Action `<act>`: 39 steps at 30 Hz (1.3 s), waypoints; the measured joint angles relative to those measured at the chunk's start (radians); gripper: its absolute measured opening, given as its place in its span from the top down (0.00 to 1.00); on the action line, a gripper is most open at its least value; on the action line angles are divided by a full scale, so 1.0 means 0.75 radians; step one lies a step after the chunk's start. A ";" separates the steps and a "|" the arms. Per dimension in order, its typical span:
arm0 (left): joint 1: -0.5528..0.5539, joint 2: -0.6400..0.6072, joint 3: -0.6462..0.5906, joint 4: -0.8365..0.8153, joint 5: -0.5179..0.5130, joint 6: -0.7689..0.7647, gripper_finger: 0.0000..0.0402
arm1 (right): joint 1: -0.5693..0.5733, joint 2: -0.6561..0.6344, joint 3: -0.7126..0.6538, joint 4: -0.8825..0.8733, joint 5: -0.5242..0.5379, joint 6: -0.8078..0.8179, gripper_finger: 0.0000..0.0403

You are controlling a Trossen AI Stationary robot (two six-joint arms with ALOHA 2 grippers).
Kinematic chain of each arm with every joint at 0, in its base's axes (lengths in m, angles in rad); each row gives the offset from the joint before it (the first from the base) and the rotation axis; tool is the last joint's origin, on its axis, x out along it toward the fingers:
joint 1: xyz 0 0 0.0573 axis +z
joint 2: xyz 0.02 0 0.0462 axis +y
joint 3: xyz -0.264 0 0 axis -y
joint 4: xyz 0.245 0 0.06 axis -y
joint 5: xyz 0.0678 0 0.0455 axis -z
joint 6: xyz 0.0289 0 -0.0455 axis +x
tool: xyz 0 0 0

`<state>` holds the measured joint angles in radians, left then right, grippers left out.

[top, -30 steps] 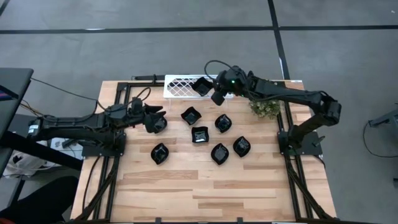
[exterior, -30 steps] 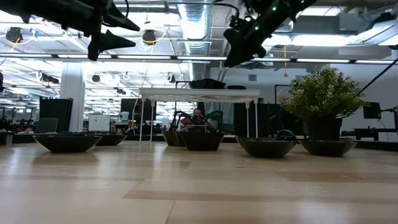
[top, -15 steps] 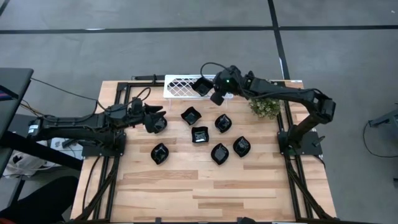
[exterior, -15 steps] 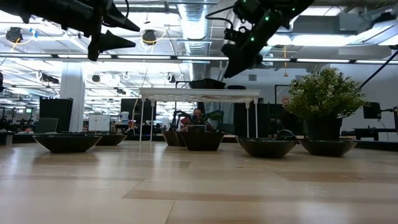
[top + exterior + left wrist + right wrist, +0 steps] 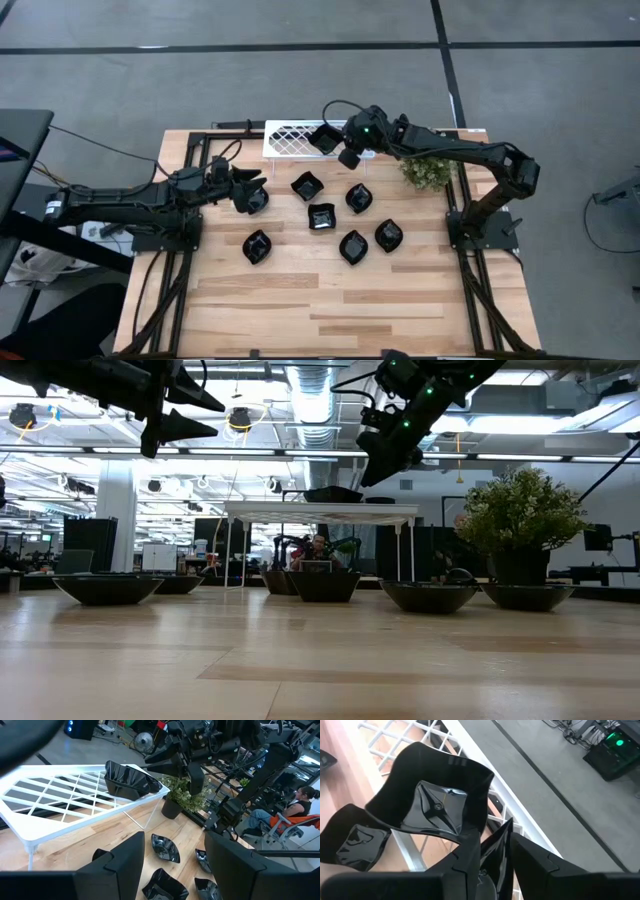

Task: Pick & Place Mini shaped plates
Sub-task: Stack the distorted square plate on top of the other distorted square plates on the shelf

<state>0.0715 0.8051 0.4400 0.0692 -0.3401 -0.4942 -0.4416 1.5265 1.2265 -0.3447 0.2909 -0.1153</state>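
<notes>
My right gripper (image 5: 338,148) is part open by a glossy black wavy-edged square mini plate (image 5: 323,138) at the right end of the white lattice tray (image 5: 290,138), at the table's far edge. From the left wrist view the plate (image 5: 129,781) sits at the tray's top; I cannot tell whether it rests there. Several more black mini plates (image 5: 321,215) lie flat on the wooden table. Near the table's left side my left gripper (image 5: 254,190) hangs open above one of them (image 5: 252,200), its fingers (image 5: 117,867) wide apart and empty. My right gripper is near the plate's raised rim, its two fingers (image 5: 469,857) apart. It comes slanting down from the table's right side. The plate is tilted, its hollow toward the wrist camera, with its lower part at the tray's lattice.
A small potted plant (image 5: 425,172) stands at the far right, close under my right arm. The plates (image 5: 352,245) cluster in the table's middle (image 5: 430,596). Bare wood (image 5: 330,310) fills the near half. Black frame rails run along both sides.
My right gripper has sunk slightly and rolled a little while staying part open by the plate; the plate keeps its place at the tray's right end.
</notes>
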 joint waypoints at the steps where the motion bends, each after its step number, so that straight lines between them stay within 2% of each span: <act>1: 0.000 0.000 0.000 0.000 0.000 0.000 0.48 | 0.000 0.000 0.000 0.000 -0.002 0.000 0.75; 11: 0.000 0.000 0.000 0.000 0.000 0.001 0.48 | 0.001 0.000 -0.001 0.001 -0.002 0.000 0.77; 21: 0.000 0.000 0.001 0.001 0.000 0.038 0.48 | -0.008 0.000 -0.001 0.005 -0.016 0.006 0.99; 32: 0.000 0.000 0.001 0.004 0.000 0.060 0.48 | -0.015 0.000 -0.001 0.038 -0.052 0.081 0.99; 39: 0.000 0.000 0.001 0.004 0.000 0.061 0.48 | -0.002 0.064 0.007 0.053 -0.082 0.108 1.00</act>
<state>0.0717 0.8051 0.4408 0.0723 -0.3401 -0.4488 -0.4434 1.5741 1.2316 -0.3046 0.2290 -0.0344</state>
